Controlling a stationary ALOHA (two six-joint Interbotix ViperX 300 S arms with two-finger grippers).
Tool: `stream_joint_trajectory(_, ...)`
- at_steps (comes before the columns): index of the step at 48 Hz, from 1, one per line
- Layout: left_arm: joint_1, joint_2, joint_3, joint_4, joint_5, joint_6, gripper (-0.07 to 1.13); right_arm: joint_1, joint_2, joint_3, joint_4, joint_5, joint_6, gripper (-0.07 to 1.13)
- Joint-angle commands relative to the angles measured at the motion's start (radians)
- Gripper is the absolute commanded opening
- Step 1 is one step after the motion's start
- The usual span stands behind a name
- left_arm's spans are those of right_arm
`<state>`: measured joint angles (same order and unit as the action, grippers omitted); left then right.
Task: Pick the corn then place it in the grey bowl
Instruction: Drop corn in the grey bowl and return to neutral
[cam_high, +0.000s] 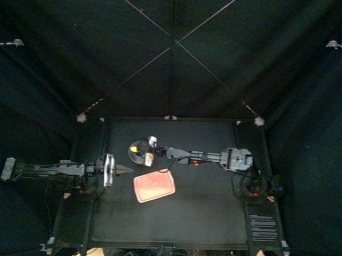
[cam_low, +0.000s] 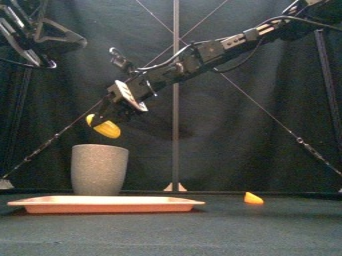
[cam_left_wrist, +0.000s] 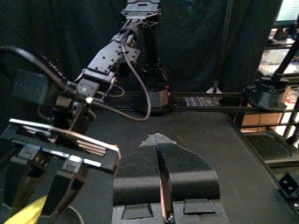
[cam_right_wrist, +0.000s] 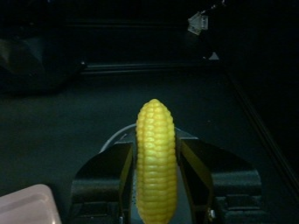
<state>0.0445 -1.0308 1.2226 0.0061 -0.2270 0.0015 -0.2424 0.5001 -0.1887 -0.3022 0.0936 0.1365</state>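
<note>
Black table (cam_high: 201, 215) inside black curtains (cam_high: 171, 60): right gripper (cam_low: 112, 112) clamped on corn (cam_low: 103, 127), grey cup (cam_low: 99, 168) beneath it; left gripper (cam_left_wrist: 162, 153) closed, empty.

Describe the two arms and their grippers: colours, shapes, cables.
Both arms are black, built of slim jointed segments. The right arm carries black cables looped along it and small pale fittings at its joints. The left arm shows grey fittings too. The right gripper has a white cross-plate above two dark jaws. The left gripper shows two broad black jaws tapering to a narrow tip.
</note>
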Motion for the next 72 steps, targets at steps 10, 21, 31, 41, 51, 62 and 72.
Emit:
stream_joint_trajectory(10,0.002,-0.003,-0.015,0.002,-0.005,0.002,-0.04,-0.011,-0.048,-0.003,0.021,0.031,0.003,0.96)
stream_joint_trajectory(21,0.002,-0.003,-0.014,0.003,-0.005,0.002,-0.04,-0.011,-0.104,0.04,0.003,0.034,0.003,1.04)
stream_joint_trajectory(31,0.002,-0.003,-0.015,0.011,-0.005,0.002,-0.04,0.002,-0.298,0.153,-0.026,0.035,0.006,1.04)
stream_joint_trajectory(41,0.002,-0.003,-0.014,0.028,-0.005,0.002,-0.04,0.052,-0.512,0.36,-0.058,0.026,0.012,1.04)
stream_joint_trajectory(51,0.003,-0.005,-0.014,0.026,-0.005,0.002,-0.04,0.094,-0.75,0.629,-0.038,-0.066,0.017,1.04)
stream_joint_trajectory(62,0.003,-0.005,-0.012,0.026,-0.005,0.002,-0.04,0.144,-1.051,0.94,0.014,-0.282,0.014,1.04)
stream_joint_trajectory(72,0.006,-0.005,-0.009,0.026,-0.005,0.002,-0.04,0.219,-1.256,1.1,0.041,-0.293,0.015,1.04)
